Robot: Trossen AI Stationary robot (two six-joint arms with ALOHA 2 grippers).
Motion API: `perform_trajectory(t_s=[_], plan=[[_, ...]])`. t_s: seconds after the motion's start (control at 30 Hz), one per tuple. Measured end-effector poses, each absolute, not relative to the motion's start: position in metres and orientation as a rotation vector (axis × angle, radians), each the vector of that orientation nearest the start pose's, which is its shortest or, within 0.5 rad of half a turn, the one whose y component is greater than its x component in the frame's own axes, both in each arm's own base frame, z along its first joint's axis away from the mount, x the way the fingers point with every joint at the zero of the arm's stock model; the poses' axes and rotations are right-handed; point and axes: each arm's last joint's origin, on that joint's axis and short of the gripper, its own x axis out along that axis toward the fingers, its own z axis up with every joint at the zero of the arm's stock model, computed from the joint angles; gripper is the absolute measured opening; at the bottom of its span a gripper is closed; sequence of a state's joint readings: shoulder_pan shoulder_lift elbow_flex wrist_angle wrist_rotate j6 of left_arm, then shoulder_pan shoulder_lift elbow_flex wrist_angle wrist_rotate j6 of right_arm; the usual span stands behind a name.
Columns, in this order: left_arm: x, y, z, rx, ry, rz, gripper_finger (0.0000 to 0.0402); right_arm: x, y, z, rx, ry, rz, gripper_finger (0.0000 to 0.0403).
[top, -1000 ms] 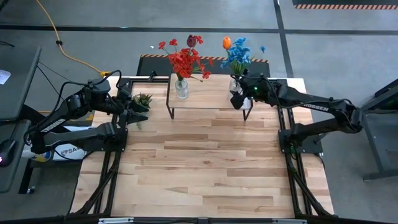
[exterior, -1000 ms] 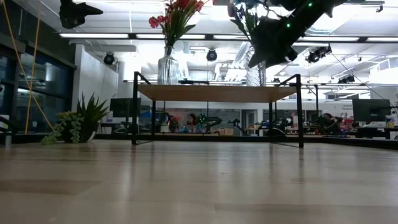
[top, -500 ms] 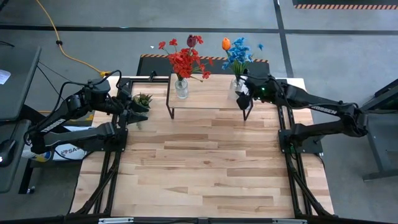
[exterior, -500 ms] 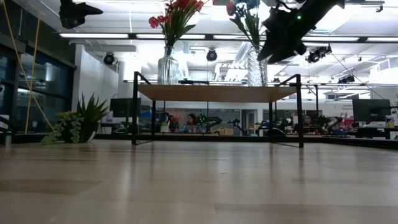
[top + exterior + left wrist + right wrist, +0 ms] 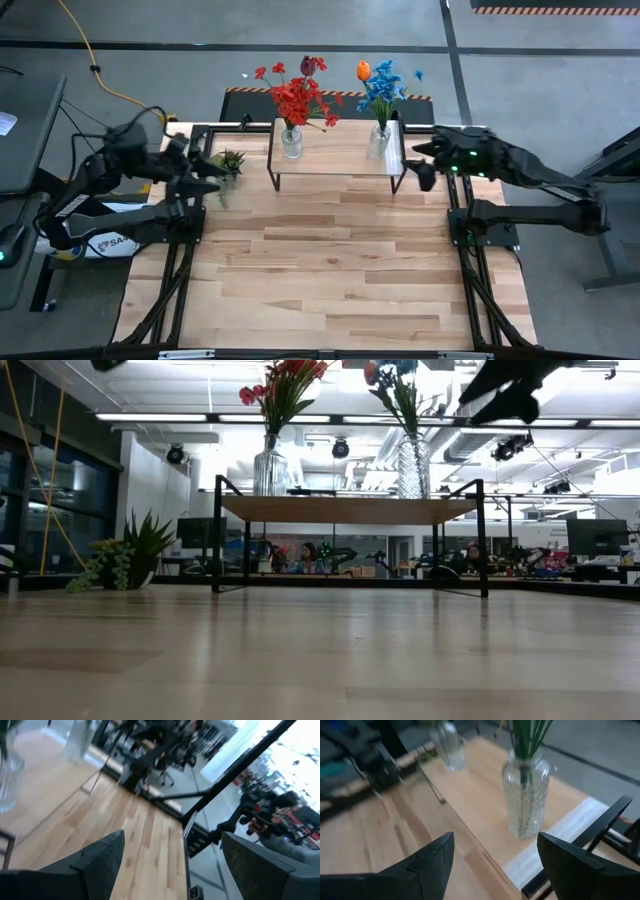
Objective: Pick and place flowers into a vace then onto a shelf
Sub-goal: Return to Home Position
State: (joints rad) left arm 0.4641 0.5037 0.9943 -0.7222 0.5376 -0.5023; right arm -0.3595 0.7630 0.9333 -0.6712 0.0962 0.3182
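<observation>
Wooden desk [image 5: 330, 270], open workshop beyond. One shelf [image 5: 335, 153] at the desk's far edge, bearing two glass vases [image 5: 291, 142]: red flowers [image 5: 295, 100] in one, blue flowers [image 5: 381, 88] in the other. Right hand [image 5: 424, 170] just beside the shelf's end, released, empty; left hand [image 5: 207, 172] off the opposite end, likewise released. Vases likely fragile, slippery, top-heavy: grasp mid-body.
</observation>
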Motion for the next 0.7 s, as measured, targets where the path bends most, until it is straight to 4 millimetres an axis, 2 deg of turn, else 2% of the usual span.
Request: perform_trajectory(t_s=[0.13, 0.23, 0.33, 0.57, 0.63, 0.7], plan=[[0.057, 0.011, 0.391, -0.573, 0.148, -0.059, 0.0365, 0.113, -0.043, 0.351, 0.368, 0.321, -0.532, 0.026], [0.05, 0.008, 0.398, -0.568, 0.116, -0.071, 0.0365, 0.099, -0.038, 0.357, 0.372, 0.252, -0.544, 0.0227], [0.043, 0.004, 0.402, -0.572, 0.091, -0.078, 0.0365, 0.085, -0.033, 0.362, 0.369, 0.192, -0.54, 0.0175], [0.036, 0.001, 0.403, -0.614, 0.061, -0.055, 0.0365, 0.06, -0.023, 0.368, 0.39, 0.091, -0.471, 0.0024], [0.036, 0.002, 0.403, -0.629, 0.057, -0.036, 0.0365, 0.056, -0.021, 0.371, 0.384, 0.055, -0.448, 0.0008], [0.036, 0.003, 0.403, -0.629, 0.048, -0.004, 0.0365, 0.052, -0.02, 0.374, 0.382, 0.011, -0.437, 0.0017]])
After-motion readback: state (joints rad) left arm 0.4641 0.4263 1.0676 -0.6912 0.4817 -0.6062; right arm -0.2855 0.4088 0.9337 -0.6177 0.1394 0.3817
